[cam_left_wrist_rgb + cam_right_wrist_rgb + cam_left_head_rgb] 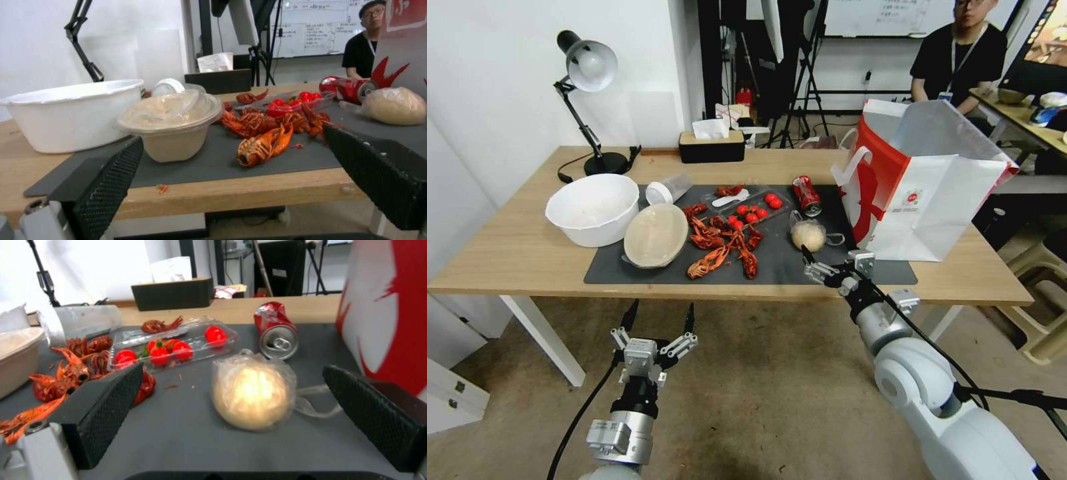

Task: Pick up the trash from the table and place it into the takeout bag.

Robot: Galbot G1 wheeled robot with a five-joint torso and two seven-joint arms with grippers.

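On the table [527,253], trash lies on the dark mat. A beige wad [808,235] [251,395] wrapped in clear film sits just ahead of my right gripper [827,264] [233,373], which is open with its fingers on either side of the wad, not touching it. Behind the wad lies a crushed red soda can [806,195] [276,330]. A round beige lidded container [656,235] [171,125] and a clear plastic cup [668,189] on its side are at the mat's left. The takeout bag [924,193] stands open at the right. My left gripper [657,319] [233,136] is held open in front of the table's front edge.
A large white bowl [592,208] stands left of the mat. Red crayfish shells [720,243] and a clear tray of tomatoes [754,208] lie mid-mat. A desk lamp [587,100] and a black tissue box [712,145] stand at the back edge.
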